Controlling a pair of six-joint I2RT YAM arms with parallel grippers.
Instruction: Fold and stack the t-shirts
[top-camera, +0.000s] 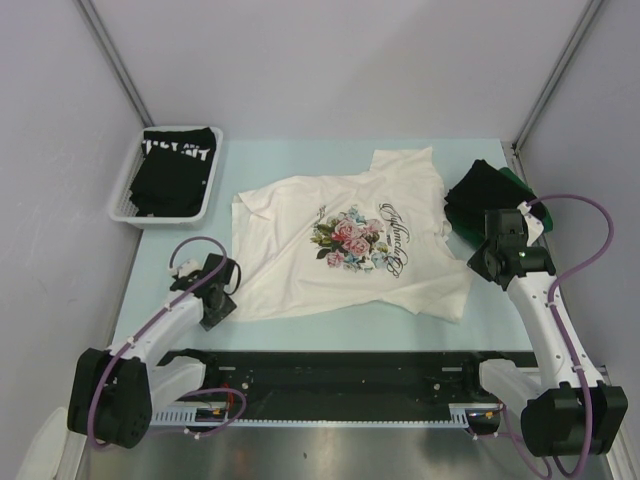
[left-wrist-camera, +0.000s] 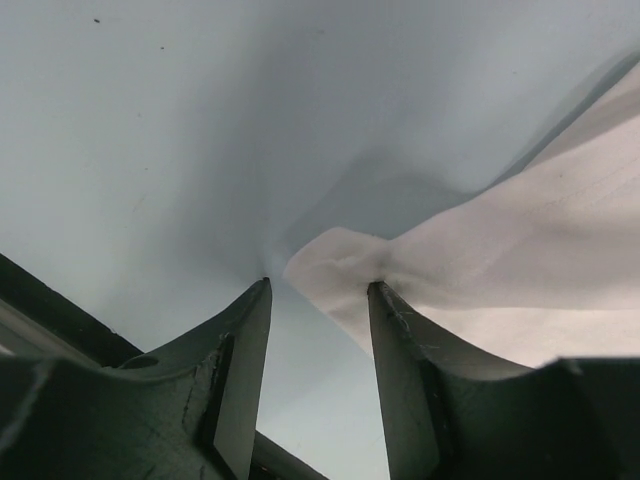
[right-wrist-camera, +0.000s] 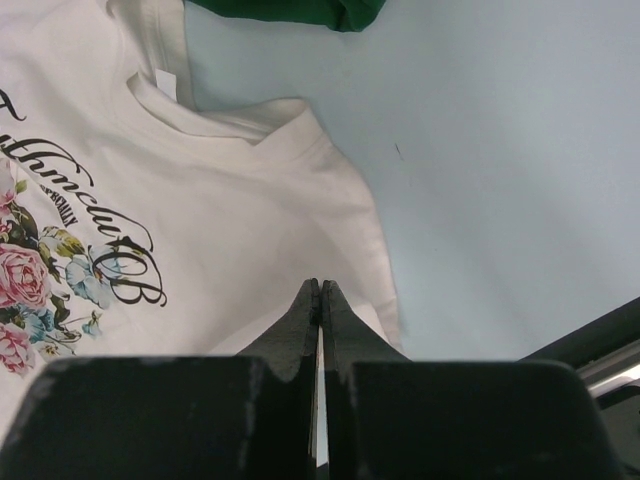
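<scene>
A white t-shirt (top-camera: 340, 255) with a floral print and black script lies spread flat in the middle of the table. My left gripper (left-wrist-camera: 320, 287) (top-camera: 222, 306) is open, low at the shirt's near-left corner (left-wrist-camera: 340, 258). The cloth tip lies just ahead of the gap and touches the right finger (left-wrist-camera: 400, 340). My right gripper (right-wrist-camera: 320, 285) (top-camera: 476, 262) is shut and holds the shirt's right sleeve (right-wrist-camera: 330, 200) pinched up off the table. A black tee (top-camera: 478, 188) and a green tee (top-camera: 520, 186) (right-wrist-camera: 290, 12) lie piled at the right. A black tee with white lettering (top-camera: 178, 160) sits in the basket.
The white mesh basket (top-camera: 122, 205) stands at the table's far left. Grey walls with metal posts close in the back and both sides. The black rail (top-camera: 330, 375) carrying the arm bases runs along the near edge.
</scene>
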